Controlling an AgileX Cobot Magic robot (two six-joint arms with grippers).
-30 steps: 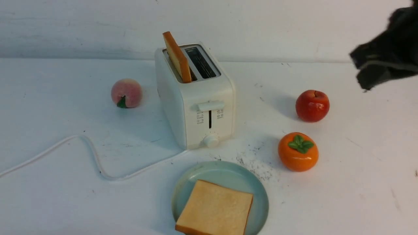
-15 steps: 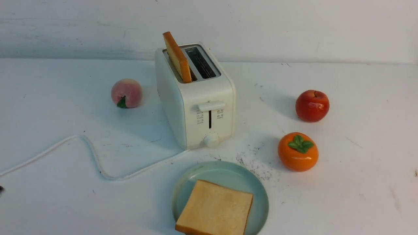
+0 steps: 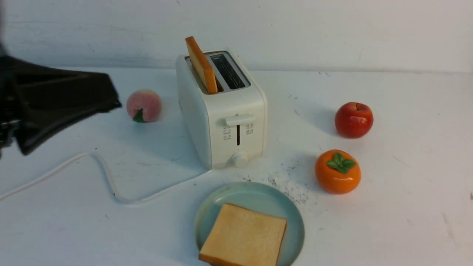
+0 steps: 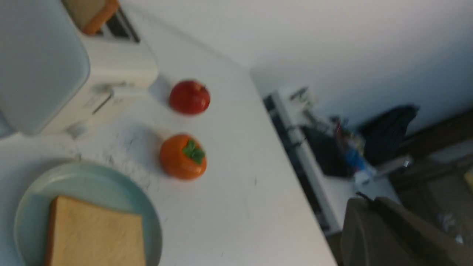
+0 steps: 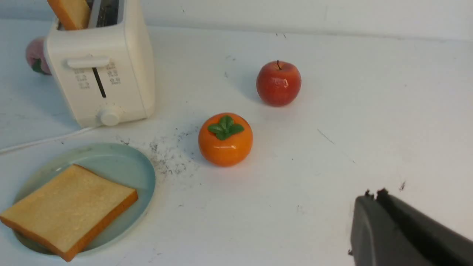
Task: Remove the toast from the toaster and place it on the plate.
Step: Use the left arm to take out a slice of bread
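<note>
Standing in toaster (image 3: 229, 122) left slot, toast slice (image 3: 201, 64) sticks up, tipped left, edge running front to back. Nearer left fingers (image 3: 88, 92) closed, empty; slice lies to their right. Farther right fingers (image 5: 388, 229) closed too. Other slice (image 3: 244, 236) lies on plate (image 3: 255, 195).

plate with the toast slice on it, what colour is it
Pale blue-green, plain with no pattern; the plate shows best in the right wrist view.

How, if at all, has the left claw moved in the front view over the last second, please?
Yes: the left claw has swung in from the left edge, its tip now just short of the peach.
</note>
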